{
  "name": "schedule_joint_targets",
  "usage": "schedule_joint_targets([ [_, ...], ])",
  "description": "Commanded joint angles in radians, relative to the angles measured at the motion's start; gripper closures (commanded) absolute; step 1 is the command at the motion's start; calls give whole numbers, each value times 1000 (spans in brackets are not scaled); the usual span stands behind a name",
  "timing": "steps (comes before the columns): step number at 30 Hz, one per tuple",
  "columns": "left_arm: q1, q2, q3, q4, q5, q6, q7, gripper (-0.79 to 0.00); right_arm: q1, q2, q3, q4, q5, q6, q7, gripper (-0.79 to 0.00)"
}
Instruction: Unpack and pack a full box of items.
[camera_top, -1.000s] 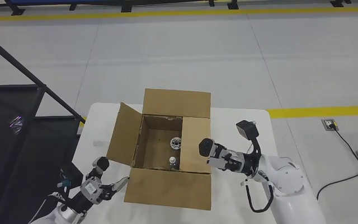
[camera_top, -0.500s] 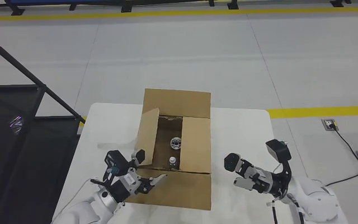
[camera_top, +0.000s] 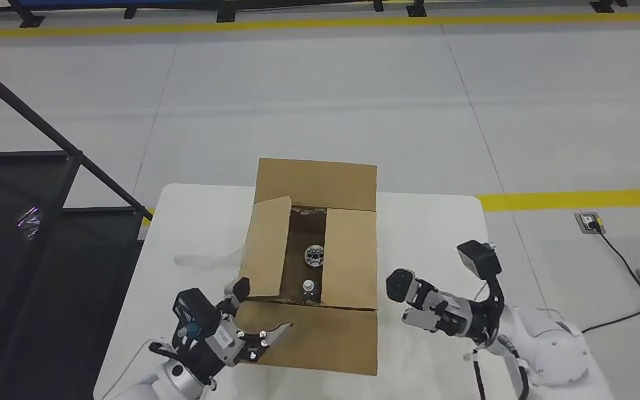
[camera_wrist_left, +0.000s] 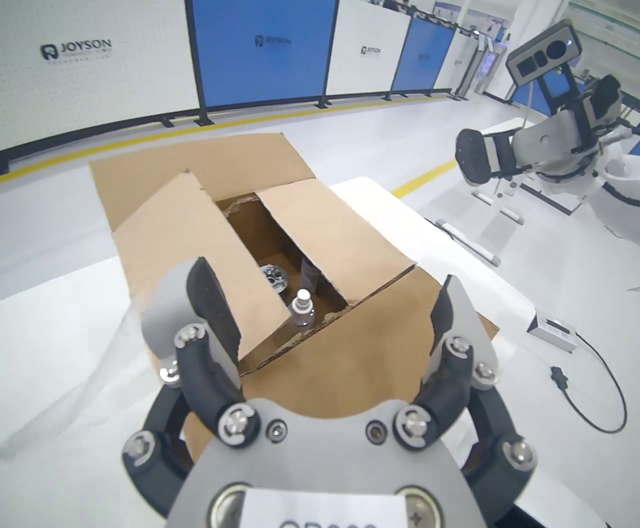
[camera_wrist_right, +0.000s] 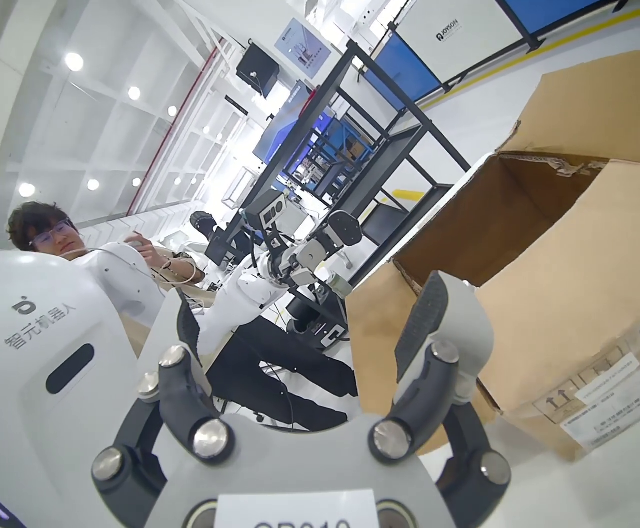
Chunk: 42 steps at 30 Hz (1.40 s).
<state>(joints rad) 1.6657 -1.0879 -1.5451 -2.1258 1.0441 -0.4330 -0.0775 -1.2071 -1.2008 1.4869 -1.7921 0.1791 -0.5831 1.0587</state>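
A cardboard box (camera_top: 312, 270) stands in the middle of the white table (camera_top: 435, 235). Its left flap (camera_top: 265, 247) stands raised and leans inward, the right flap (camera_top: 351, 258) lies over the opening, and the far and near flaps are folded out. Inside I see a clear bottle with a white cap (camera_wrist_left: 302, 307), a round silver item (camera_wrist_left: 273, 275) and a dark bottle (camera_wrist_left: 310, 272). My left gripper (camera_top: 262, 314) is open at the box's near left corner (camera_wrist_left: 325, 320). My right gripper (camera_top: 407, 301) is open just right of the box (camera_wrist_right: 307, 325), apart from its side wall (camera_wrist_right: 540, 320).
A black metal rack (camera_top: 45, 240) stands off the table's left side. Bare table lies to the right of the box and along its left side. A cable and a small box (camera_wrist_left: 555, 331) lie on the floor beyond the right edge.
The left flap went from lying open outward to standing up and leaning inward. My left gripper moved up to the box's near left corner. My right gripper drew away from the right flap.
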Motion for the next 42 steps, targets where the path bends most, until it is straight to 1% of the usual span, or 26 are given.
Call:
schedule_joint_targets([
  [1, 41, 1, -62, 12, -23, 11, 47, -785, 47, -6, -73, 1, -60, 58, -30, -785],
  [5, 119, 2, -173, 50, -78, 8, 119, -785, 160, -24, -219, 48, -151, 160, -99, -785],
  [8, 174, 1, -239, 81, -121, -8, 168, -785, 253, -43, -332, 105, -218, 226, -152, -785],
  [11, 212, 0, -288, 111, -153, -31, 199, -785, 350, -66, -428, 192, -274, 290, -215, -785],
  [15, 230, -1, -320, 143, -173, -58, 212, -785, 452, -100, -542, 305, -300, 350, -281, -785],
  [20, 230, -2, -330, 164, -182, -96, 210, -785, 523, -136, -641, 387, -320, 401, -349, -785],
  [23, 229, -2, -332, 168, -177, -116, 208, -785, 553, -156, -686, 409, -337, 434, -385, -785],
  [27, 225, -2, -335, 171, -170, -142, 201, -785, 583, -178, -719, 428, -326, 455, -419, -785],
  [32, 210, -2, -320, 162, -129, -162, 179, -785, 598, -196, -735, 413, -303, 461, -449, -785],
  [37, 170, -2, -286, 167, -104, -149, 151, -785, 609, -214, -759, 372, -310, 485, -470, -785],
  [42, 100, -2, -255, 190, -99, -124, 109, -785, 639, -242, -810, 354, -332, 521, -503, -785],
])
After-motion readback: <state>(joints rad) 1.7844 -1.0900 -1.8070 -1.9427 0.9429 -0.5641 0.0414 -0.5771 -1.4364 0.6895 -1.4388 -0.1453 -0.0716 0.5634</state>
